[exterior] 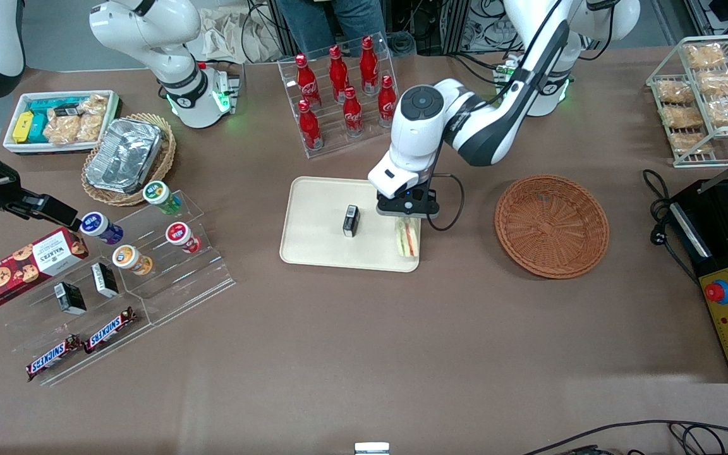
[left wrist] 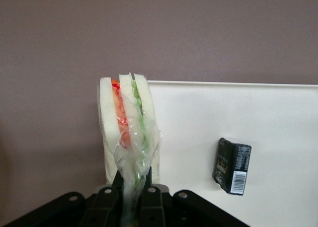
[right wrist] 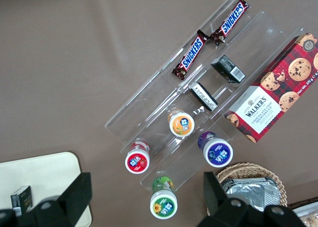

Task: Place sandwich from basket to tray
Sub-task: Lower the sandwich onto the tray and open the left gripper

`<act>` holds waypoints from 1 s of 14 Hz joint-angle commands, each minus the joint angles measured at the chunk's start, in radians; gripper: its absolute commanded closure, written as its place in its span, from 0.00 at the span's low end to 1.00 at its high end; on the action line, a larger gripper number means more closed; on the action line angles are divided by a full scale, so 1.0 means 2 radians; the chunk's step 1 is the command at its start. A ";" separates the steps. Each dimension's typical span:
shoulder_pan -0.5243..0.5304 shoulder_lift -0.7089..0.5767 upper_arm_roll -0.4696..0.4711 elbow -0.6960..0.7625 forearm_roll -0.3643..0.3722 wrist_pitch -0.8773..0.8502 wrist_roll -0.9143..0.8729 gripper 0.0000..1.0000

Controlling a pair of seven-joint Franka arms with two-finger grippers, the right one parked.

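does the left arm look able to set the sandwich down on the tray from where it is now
Probably yes. The gripper is shut on the sandwich right over the tray edge, and the small black box sits apart from it, so nothing blocks the drop.

"Snickers" reads on two bars (right wrist: pixel 213 37), "Walkers" on the biscuit box (right wrist: pixel 271 100), and Coca-Cola script on the red bottles (exterior: pixel 344 88).

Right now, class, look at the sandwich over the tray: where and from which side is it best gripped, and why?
Grip the sandwich by its narrow end, coming from above, as the gripper does, shut on it over the tray edge nearest the basket. It stands on edge, layers upright, and the fingers pinch the loose wrapper gathered at that end, so they don't squash the bread.
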 commanded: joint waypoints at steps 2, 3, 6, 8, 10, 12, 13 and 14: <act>-0.005 0.036 0.004 0.013 0.008 0.029 0.015 1.00; -0.005 0.044 0.004 0.014 0.009 0.029 0.017 1.00; -0.006 0.055 0.004 0.012 0.010 0.036 0.020 1.00; -0.006 0.058 0.004 0.010 0.009 0.036 0.023 1.00; -0.005 0.058 -0.001 0.005 0.007 0.036 0.023 1.00; -0.004 0.058 -0.003 -0.001 0.005 0.036 0.025 1.00; -0.005 0.059 -0.003 -0.001 0.004 0.037 0.025 1.00; -0.005 0.062 -0.003 -0.001 0.003 0.037 0.025 1.00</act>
